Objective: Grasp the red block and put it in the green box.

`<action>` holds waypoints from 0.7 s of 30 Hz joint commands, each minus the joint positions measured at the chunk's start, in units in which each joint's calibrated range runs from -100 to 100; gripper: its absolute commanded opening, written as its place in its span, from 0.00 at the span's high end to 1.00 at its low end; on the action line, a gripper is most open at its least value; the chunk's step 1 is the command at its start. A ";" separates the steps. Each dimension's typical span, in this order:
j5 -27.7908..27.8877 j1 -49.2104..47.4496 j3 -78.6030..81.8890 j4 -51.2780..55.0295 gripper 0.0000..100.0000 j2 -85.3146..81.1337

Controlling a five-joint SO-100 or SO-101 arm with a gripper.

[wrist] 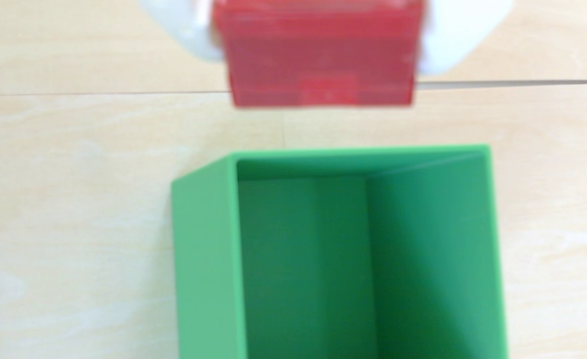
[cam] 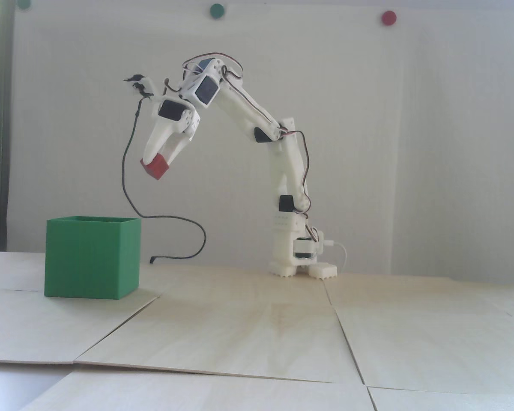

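The red block hangs in the air, with my white gripper shut on it, fingers pointing down and to the left in the fixed view. It is well above the green box and a little to the right of its near right corner. In the wrist view the red block fills the top middle between two white fingertips. The green box lies below it in that picture, its open top facing the camera and its inside bare.
A black cable droops from the wrist down to the wooden table just right of the box. The arm's white base stands at the back middle. Round dots are stuck on the white wall.
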 commanded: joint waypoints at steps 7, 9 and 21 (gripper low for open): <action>-0.32 0.34 1.30 1.08 0.98 -8.43; -0.32 0.42 8.22 -2.29 0.98 -12.14; -0.06 0.50 35.11 -17.55 0.98 -23.59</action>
